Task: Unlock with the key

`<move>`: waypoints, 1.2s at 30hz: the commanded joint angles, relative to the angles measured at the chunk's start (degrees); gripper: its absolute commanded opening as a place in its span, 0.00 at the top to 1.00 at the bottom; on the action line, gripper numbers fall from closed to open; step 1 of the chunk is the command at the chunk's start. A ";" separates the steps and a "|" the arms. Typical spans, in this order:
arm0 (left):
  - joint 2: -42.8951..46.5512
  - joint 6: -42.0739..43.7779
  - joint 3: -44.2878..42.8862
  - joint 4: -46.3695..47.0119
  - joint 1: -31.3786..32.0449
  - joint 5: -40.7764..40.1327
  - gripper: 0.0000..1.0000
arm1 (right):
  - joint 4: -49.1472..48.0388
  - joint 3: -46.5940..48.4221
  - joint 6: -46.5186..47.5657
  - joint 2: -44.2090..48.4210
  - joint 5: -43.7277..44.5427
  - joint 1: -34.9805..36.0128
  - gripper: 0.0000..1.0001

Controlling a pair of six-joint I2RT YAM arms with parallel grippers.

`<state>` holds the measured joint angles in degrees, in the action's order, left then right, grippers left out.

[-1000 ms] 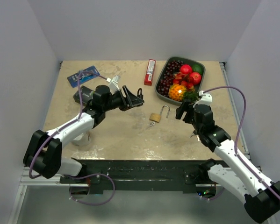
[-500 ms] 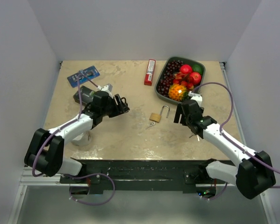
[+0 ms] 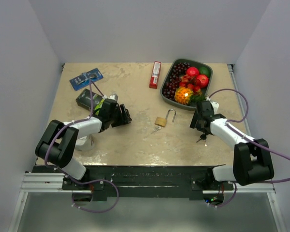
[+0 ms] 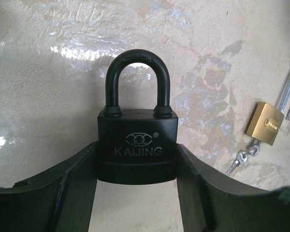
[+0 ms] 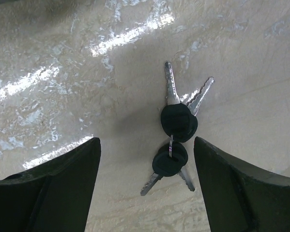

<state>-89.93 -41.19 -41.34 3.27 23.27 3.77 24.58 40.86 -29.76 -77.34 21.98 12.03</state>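
A black KAIJING padlock [image 4: 137,150] with its shackle closed is held in my left gripper. My left gripper [image 4: 136,149] is shut on its body, one finger against each side. In the top view that gripper [image 3: 124,116] sits left of centre. A bunch of black-headed keys [image 5: 176,133] lies on the table between the spread fingers of my right gripper [image 5: 145,142], which is open and touches none of them. In the top view the keys [image 3: 202,138] lie just under the right gripper [image 3: 201,128].
A small brass padlock [image 3: 160,121] with an open shackle and tiny keys lies mid-table, also in the left wrist view [image 4: 265,123]. A fruit tray [image 3: 210,67] stands at the back right. A red bar [image 3: 155,74], a blue packet [image 3: 86,77] and a black box [image 3: 88,99] lie behind.
My left arm has pulled back to the left and lowered to the table. My right arm has swung right and down over the bunch of keys.
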 commanded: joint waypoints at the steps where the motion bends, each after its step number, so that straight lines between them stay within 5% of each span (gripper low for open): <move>1: -1.91 1.64 -2.34 6.66 -0.33 -1.05 0.81 | 3.10 3.96 -1.88 1.23 2.81 -0.25 0.21; 8: -5.08 0.94 -3.04 7.89 -0.33 0.27 0.72 | 3.90 4.32 -2.94 -1.32 1.75 -0.26 0.34; 16: -6.48 0.85 -3.48 7.98 -0.33 0.89 0.65 | 3.46 4.84 -3.11 -5.09 2.81 -0.34 0.39; 28: -7.72 3.31 -4.80 6.05 -0.33 0.10 0.63 | -0.14 2.65 -2.76 -5.80 -3.17 -0.26 0.99; 36: -7.89 3.92 -4.54 4.73 -0.33 -0.69 0.45 | -1.81 3.35 -2.32 -2.38 -8.17 -0.25 1.00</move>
<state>-96.57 -39.33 -45.32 9.67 23.27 5.04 25.41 43.44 -31.90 -83.05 17.72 11.92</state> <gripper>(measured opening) 0.628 0.010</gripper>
